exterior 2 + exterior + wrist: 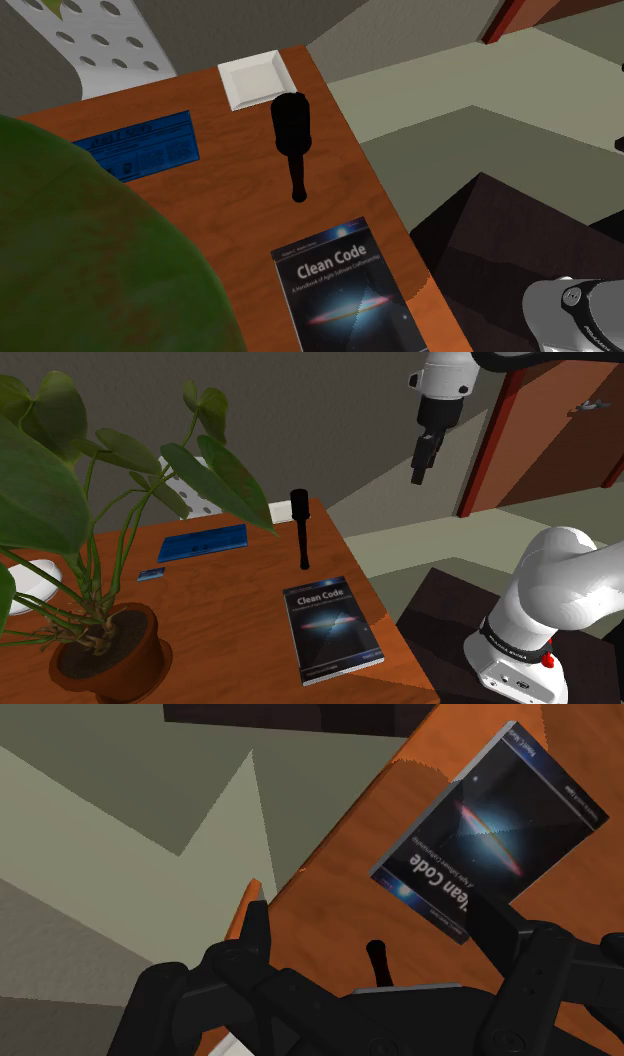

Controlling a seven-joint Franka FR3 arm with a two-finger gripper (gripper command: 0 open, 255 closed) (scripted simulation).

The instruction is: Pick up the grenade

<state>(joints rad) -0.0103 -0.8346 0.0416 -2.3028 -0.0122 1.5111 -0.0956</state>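
Note:
The grenade [299, 528] is an all-black stick grenade standing upright, head up, near the far right edge of the wooden table [250, 602]. The second exterior view has the grenade [292, 138] just beyond the book, and in the wrist view the grenade [378, 967] shows between the fingers, far below them. My gripper [419, 470] hangs high in the air to the shoulder view's right of the table, above the floor and well apart from the grenade. In the wrist view the gripper [380, 919] is open, its fingers wide apart with nothing held.
A "Clean Code" book [332, 629] lies flat in front of the grenade. A blue flat case [203, 542], a small blue card [151, 574] and a white dish [252, 80] lie further back. A big potted plant [110, 652] fills the left. A brown door [545, 432] stands behind the arm.

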